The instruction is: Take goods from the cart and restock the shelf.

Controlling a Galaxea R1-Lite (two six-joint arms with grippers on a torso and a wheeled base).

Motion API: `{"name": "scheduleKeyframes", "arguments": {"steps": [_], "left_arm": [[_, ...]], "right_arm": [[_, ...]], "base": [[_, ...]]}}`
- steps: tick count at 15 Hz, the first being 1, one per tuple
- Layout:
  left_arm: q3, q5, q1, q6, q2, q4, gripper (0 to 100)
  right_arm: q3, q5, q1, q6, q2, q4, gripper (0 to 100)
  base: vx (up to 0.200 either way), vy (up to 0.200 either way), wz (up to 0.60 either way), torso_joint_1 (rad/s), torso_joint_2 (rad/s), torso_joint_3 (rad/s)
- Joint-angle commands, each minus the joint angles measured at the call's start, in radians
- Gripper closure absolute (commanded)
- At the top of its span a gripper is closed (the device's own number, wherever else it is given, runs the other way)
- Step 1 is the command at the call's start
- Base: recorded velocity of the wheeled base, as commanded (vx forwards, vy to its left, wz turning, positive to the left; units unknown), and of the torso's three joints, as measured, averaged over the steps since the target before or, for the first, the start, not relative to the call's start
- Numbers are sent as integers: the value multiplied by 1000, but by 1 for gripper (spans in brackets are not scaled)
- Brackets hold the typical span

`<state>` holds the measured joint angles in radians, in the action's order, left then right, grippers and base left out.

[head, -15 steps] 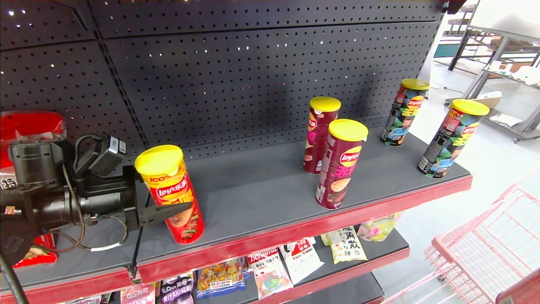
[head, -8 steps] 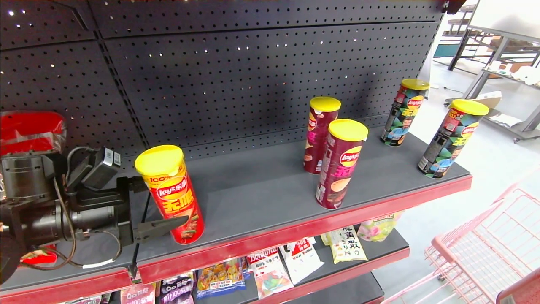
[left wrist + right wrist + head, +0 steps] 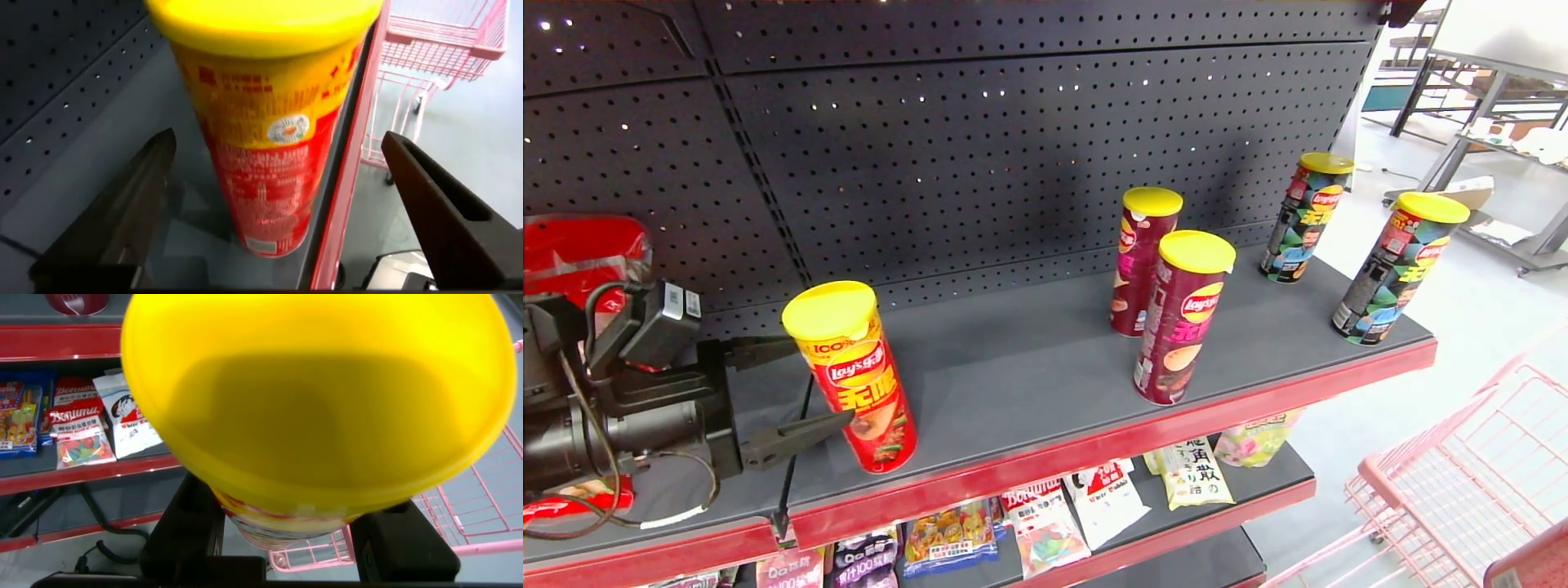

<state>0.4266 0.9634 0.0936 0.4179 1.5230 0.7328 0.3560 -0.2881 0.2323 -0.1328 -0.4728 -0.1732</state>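
A red chip can (image 3: 858, 380) with a yellow lid stands upright near the front left of the grey shelf (image 3: 1029, 367). My left gripper (image 3: 824, 378) is open, with its fingertips flanking the can's left side and not touching it. In the left wrist view the same red can (image 3: 270, 163) stands between the spread fingers (image 3: 122, 220), close to the shelf's red front edge. My right gripper (image 3: 298, 535) is shut on a second chip can, whose yellow lid (image 3: 319, 392) hides most of its body.
Two maroon cans (image 3: 1180, 318) stand mid-shelf and two dark patterned cans (image 3: 1396, 269) at the right end. A red packet (image 3: 572, 245) sits behind my left arm. Snack bags (image 3: 1045, 523) fill the lower shelf. The pink cart (image 3: 1462, 482) stands at the lower right.
My left gripper has pulled back to the left, away from the red can, with its fingers open. The can stays upright in place.
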Motion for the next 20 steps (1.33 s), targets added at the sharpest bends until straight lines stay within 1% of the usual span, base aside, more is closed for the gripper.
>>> {"name": "scheduleKeyframes", "arguments": {"steps": [1,2,3,5,7,9,11,15,16,20], "left_arm": [[-14,0,11,9,-10,0,0],[-19,-3,26,18,-12,0,0],[-28,-11,38,36,-10,0,0],[-38,-14,49,55,-10,-1,0],[-43,-31,49,55,-9,-1,0],[-40,-64,49,55,0,-1,0],[-40,-80,49,55,3,-1,0],[-37,-94,49,52,13,-1,0],[-34,-112,49,53,23,-1,0],[-25,-123,49,50,39,0,0]], "right_arm": [[0,0,1,-1,2,0,100],[0,0,1,-1,2,0,100],[0,0,1,-1,2,0,100],[0,0,1,-1,0,0,100],[-2,0,1,-1,-1,0,100],[-2,0,1,-1,-3,0,100],[-3,0,1,-1,-4,0,100],[-5,0,1,-1,-6,0,100],[-5,1,1,-1,-6,0,100],[-8,1,1,-1,-6,0,100]], "base": [[0,0,0,0,0,0],[0,0,0,0,0,0],[0,0,0,0,0,0],[0,0,0,0,0,0],[0,0,0,0,0,0],[0,0,0,0,0,0],[0,0,0,0,0,0],[0,0,0,0,0,0],[0,0,0,0,0,0],[0,0,0,0,0,0]]}}
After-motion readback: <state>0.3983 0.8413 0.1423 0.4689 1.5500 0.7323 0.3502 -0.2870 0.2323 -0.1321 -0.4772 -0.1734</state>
